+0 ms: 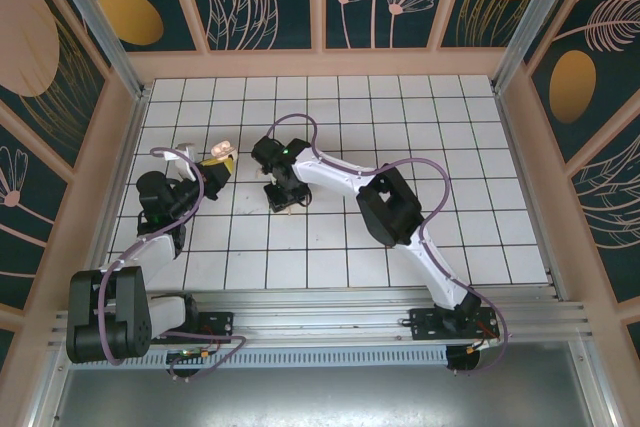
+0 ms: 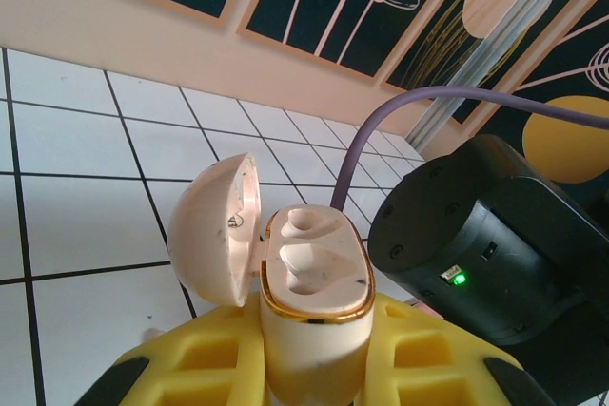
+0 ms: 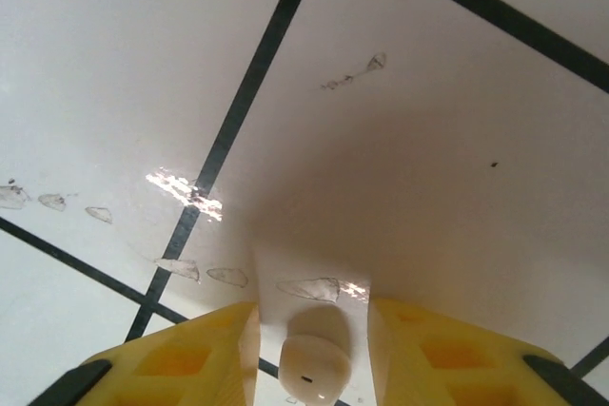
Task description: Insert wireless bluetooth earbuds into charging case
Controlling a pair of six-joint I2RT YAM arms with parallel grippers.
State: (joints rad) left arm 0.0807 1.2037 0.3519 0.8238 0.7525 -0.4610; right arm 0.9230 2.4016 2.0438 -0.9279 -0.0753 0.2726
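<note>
My left gripper (image 2: 314,335) is shut on the beige charging case (image 2: 314,263) and holds it upright between its yellow fingers (image 2: 205,358). The case's lid (image 2: 214,230) hangs open to the left, and both gold-rimmed sockets are empty. From above, the case (image 1: 222,152) sits at the left-middle of the tiled floor. My right gripper (image 3: 311,311) points down at the floor just right of it (image 1: 285,197). Its jaws stand open around a pale beige earbud (image 3: 314,368) lying on a tile, with a gap on each side.
The right arm's black wrist body (image 2: 485,235) with a green light sits close to the right of the case, and a purple cable (image 2: 381,130) arcs over it. Wood-framed patterned walls (image 1: 320,62) enclose the white tiled floor (image 1: 440,147).
</note>
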